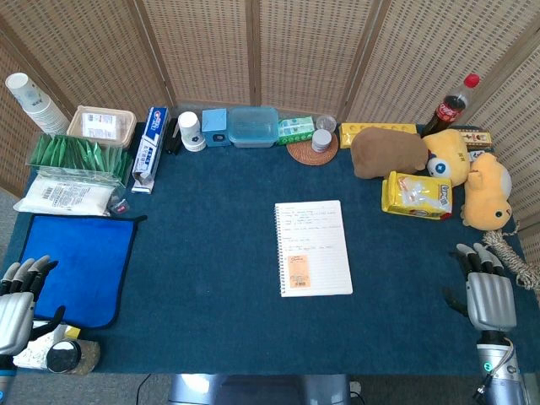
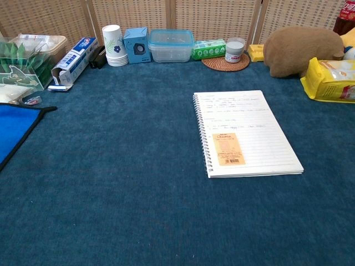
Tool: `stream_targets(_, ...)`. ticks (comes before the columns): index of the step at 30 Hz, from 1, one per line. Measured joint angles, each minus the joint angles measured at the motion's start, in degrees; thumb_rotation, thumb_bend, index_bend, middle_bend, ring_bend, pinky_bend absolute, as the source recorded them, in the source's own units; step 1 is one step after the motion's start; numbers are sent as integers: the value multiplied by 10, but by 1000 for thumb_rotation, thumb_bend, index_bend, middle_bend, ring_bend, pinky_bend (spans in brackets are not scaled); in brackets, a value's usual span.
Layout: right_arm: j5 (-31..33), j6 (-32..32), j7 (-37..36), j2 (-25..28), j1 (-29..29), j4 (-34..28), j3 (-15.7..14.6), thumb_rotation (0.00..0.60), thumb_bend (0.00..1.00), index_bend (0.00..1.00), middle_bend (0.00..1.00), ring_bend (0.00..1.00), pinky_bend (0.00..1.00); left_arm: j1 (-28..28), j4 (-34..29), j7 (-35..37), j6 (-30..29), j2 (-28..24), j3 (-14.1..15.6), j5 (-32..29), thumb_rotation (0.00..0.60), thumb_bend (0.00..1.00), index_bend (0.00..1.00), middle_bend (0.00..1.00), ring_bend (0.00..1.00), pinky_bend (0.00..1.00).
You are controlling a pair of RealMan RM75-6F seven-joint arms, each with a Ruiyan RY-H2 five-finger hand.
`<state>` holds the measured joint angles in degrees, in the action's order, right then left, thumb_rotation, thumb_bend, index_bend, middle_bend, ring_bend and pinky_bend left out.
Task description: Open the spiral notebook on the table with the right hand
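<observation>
The spiral notebook [image 1: 313, 247] [image 2: 246, 132] lies flat in the middle of the blue table, spiral binding on its left edge, a white lined sheet with handwriting and an orange label facing up. My right hand [image 1: 487, 283] rests at the table's right edge, well to the right of the notebook, fingers apart and holding nothing. My left hand [image 1: 18, 295] sits at the left edge beside the blue cloth [image 1: 78, 263], also holding nothing. Neither hand appears in the chest view.
Along the back stand paper cups [image 2: 114, 45], a toothpaste box [image 1: 150, 148], a clear lidded container [image 2: 171, 44], a coaster with a jar [image 2: 230, 55]. At right are a brown plush [image 1: 388, 152], a yellow packet [image 1: 417, 195], yellow toys [image 1: 485, 194] and a cola bottle [image 1: 449, 106]. Rope [image 1: 513, 257] lies by my right hand.
</observation>
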<state>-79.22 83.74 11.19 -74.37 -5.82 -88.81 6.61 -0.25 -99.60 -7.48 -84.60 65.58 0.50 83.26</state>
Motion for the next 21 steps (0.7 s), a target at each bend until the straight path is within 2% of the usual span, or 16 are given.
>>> stream_targets(21, -16, -14, -4, -11, -15, 7, -2, 600, 283, 219, 212, 87, 172, -8, 3, 4, -6, -5, -13, 4, 600, 308, 223, 100, 54, 0)
